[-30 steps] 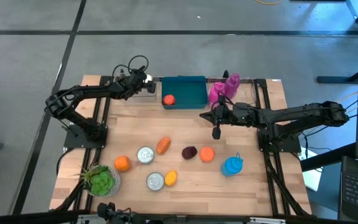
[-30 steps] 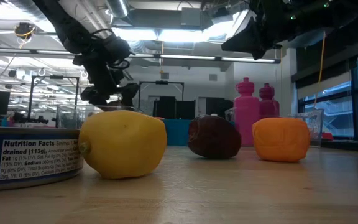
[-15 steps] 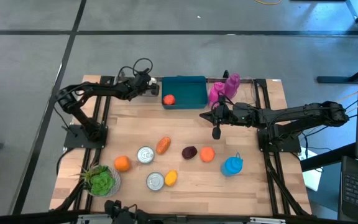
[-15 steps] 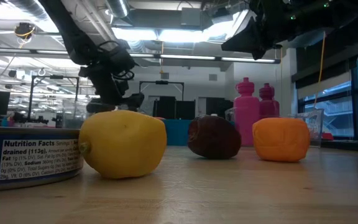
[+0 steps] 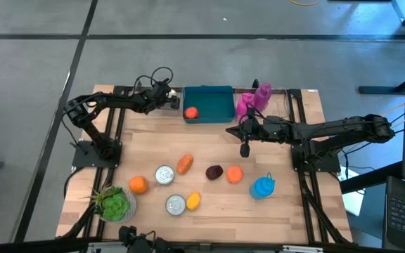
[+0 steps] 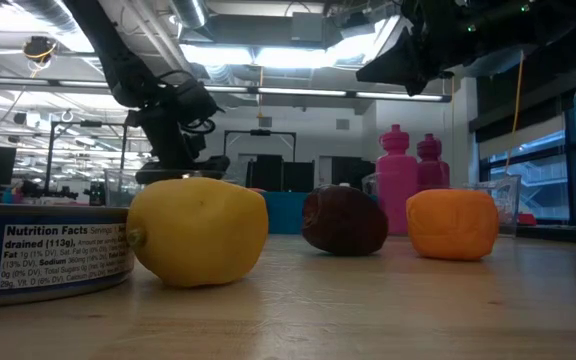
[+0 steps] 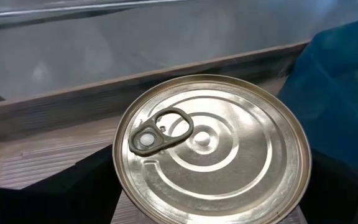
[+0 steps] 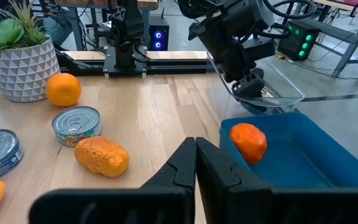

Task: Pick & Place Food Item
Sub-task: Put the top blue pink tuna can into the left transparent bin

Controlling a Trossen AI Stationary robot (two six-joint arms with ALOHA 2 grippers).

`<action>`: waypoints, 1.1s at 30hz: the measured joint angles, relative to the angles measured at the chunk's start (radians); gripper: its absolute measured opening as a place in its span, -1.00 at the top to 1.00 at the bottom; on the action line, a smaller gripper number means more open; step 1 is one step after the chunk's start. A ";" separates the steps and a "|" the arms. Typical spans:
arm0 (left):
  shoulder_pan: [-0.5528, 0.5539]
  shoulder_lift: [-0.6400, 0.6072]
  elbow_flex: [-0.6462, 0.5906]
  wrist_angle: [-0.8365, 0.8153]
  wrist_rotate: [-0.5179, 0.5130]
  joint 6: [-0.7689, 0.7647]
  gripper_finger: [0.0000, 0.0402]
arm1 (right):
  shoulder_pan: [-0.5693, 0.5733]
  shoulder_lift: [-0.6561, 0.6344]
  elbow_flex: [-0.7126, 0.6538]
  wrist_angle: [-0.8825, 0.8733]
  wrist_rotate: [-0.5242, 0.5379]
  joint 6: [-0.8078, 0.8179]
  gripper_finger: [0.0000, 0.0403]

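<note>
A silver can [image 7: 210, 149] with a pull tab fills the left wrist view. It stands upright beside the blue bin [image 5: 209, 104], in or at a clear container [image 8: 278, 93] at the table's far edge. My left gripper [image 5: 166, 98] reaches down over it, one dark finger on either side of the can. A red-orange fruit [image 5: 190, 112] lies in the bin. My right gripper [image 5: 245, 150] hangs shut over the table's middle, right of the bin, and holds nothing. My left gripper comes at the can's rim [image 7: 118, 180] slanting down from the table's left, and its fingers [image 7: 55, 193] flank the can's two sides. The can stands upright on its base. I cannot tell whether the fingers touch it.
On the near half lie an orange loaf-shaped item [image 5: 184, 164], two cans [image 5: 164, 175], an orange [image 5: 138, 184], a lemon [image 5: 193, 201], a dark fruit [image 5: 214, 172] and an orange item [image 5: 234, 173]. A blue bottle [image 5: 263, 187], pink bottles [image 5: 253, 100] and a potted plant [image 5: 114, 204] stand around.
My left gripper has sunk and gone a little toward the blue bin, down to the clear container at the far edge. In the last half second it has kept still. My right arm has not moved.
</note>
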 joint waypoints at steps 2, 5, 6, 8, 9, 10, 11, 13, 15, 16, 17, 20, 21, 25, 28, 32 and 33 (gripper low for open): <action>0.000 0.000 0.000 0.000 0.005 0.000 -0.88 | 0.000 0.000 0.000 0.000 0.000 0.000 0.94; 0.000 0.000 0.000 0.006 0.017 0.000 -0.88 | 0.000 0.000 0.000 0.000 0.000 0.000 0.94; 0.000 0.000 0.000 0.008 0.022 0.000 -0.89 | 0.000 0.000 0.000 0.000 0.000 0.000 0.94; 0.001 0.000 0.000 0.016 0.039 0.006 -0.90 | 0.000 0.000 0.000 0.000 0.000 0.000 0.94; 0.002 0.000 0.000 0.020 0.045 0.011 -0.90 | 0.000 0.000 0.000 0.000 0.000 0.000 0.94; 0.002 0.000 0.000 0.023 0.050 0.012 -0.90 | 0.000 0.000 0.000 0.000 0.000 0.000 0.94; 0.002 0.000 0.000 0.026 0.056 0.013 -0.90 | 0.000 0.000 0.000 0.000 0.000 0.000 0.94; 0.002 0.000 0.000 0.028 0.059 0.014 -0.91 | 0.000 0.000 0.000 0.000 0.000 -0.001 0.94; 0.002 0.000 0.000 0.029 0.066 0.014 -0.91 | 0.000 0.000 0.000 0.000 0.000 -0.003 0.94; 0.002 0.000 0.000 0.029 0.067 0.014 -0.92 | 0.000 0.000 0.000 0.000 0.000 -0.003 0.94; 0.002 0.000 0.000 0.029 0.067 0.014 -0.92 | 0.000 0.000 0.000 0.000 0.000 -0.003 0.94; 0.004 0.000 0.000 0.029 0.083 0.014 -0.95 | 0.000 0.000 0.000 0.000 0.000 -0.003 0.94; 0.005 0.000 0.000 0.029 0.091 0.012 -0.96 | 0.000 0.000 0.000 0.000 0.000 -0.003 0.94; 0.006 0.000 0.000 0.024 0.106 0.011 -0.98 | 0.000 0.000 0.000 0.000 0.000 -0.003 0.94; 0.006 -0.007 0.000 0.022 0.115 0.012 -0.99 | 0.000 0.000 0.000 0.000 0.000 -0.003 0.94; 0.006 -0.028 0.000 0.022 0.118 0.039 -0.99 | 0.000 0.000 0.000 0.000 0.000 -0.003 0.94; 0.006 -0.033 0.000 0.023 0.118 0.044 -0.99 | 0.000 0.000 0.000 0.000 0.000 -0.003 0.94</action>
